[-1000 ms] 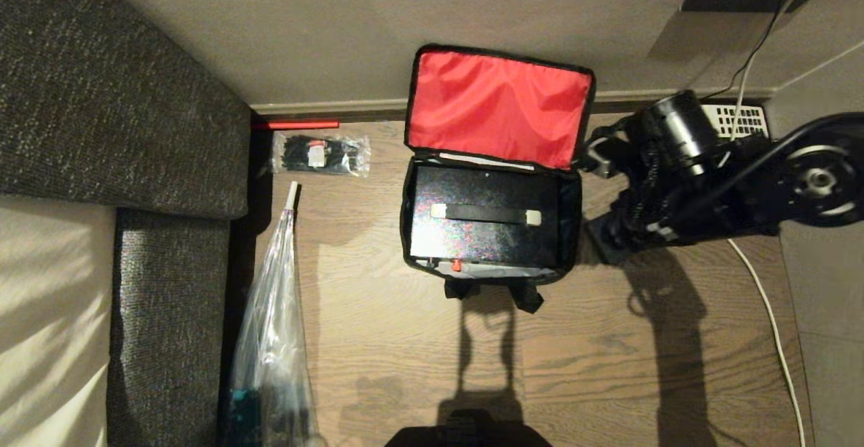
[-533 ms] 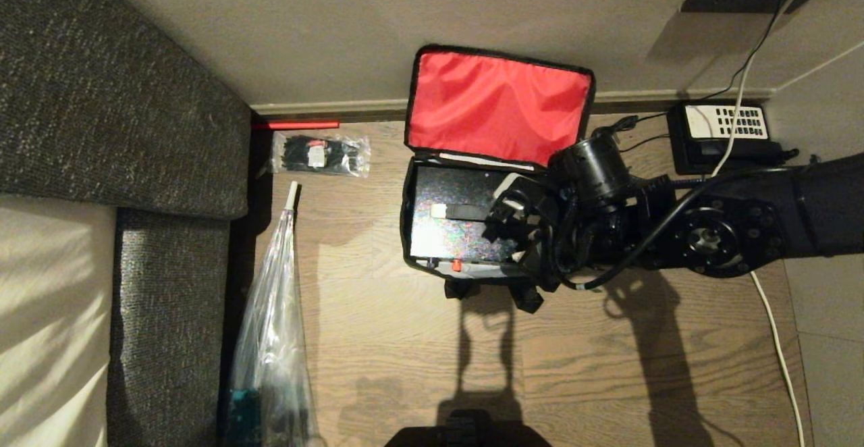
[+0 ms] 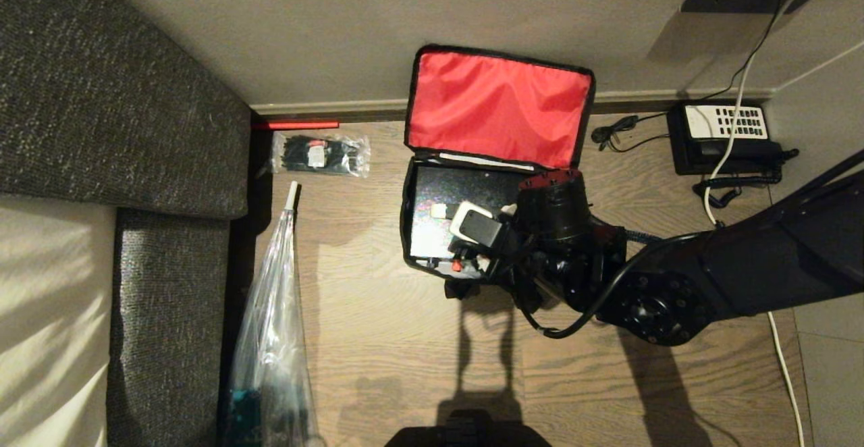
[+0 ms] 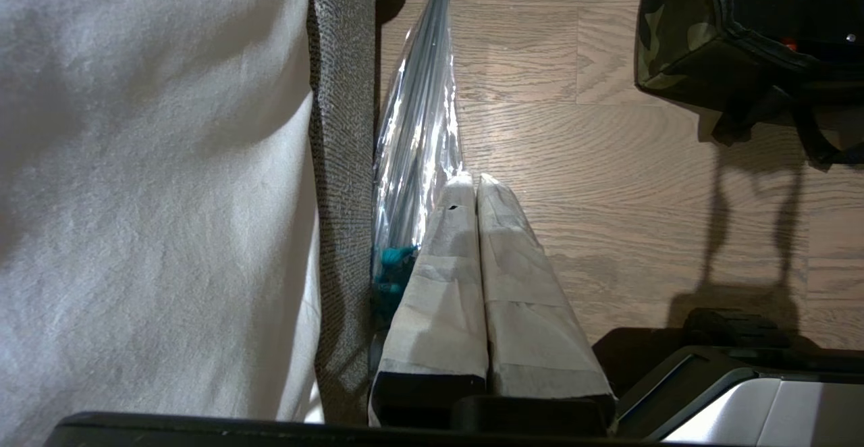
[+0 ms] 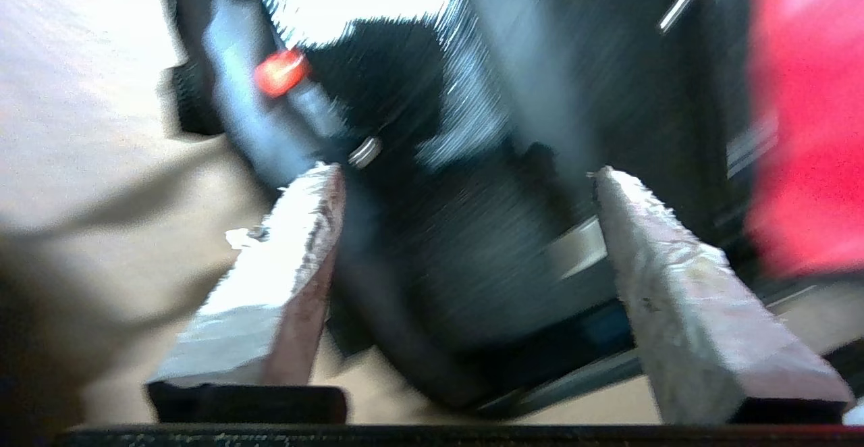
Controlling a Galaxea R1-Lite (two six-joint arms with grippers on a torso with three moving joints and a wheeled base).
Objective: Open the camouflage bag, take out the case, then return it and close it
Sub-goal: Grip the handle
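On the wood floor (image 3: 378,339) by the wall, the camouflage bag (image 3: 498,106) is lying open, the case (image 3: 432,194) sitting inside. The right gripper (image 5: 466,170) is hovering over it, fingers spread. The left gripper (image 4: 478,180) is idling beside the sofa (image 4: 341,96), fingers pressed together.

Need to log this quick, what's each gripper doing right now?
Left gripper: shut, empty, parked.
Right gripper: open, holding nothing, above the case.

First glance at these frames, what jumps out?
The camouflage bag lies open on the wooden floor by the wall, its red lid lining propped up. The black case sits inside it, and the right gripper hangs over the case's near end, fingers spread wide around nothing. The left gripper is parked beside the sofa.
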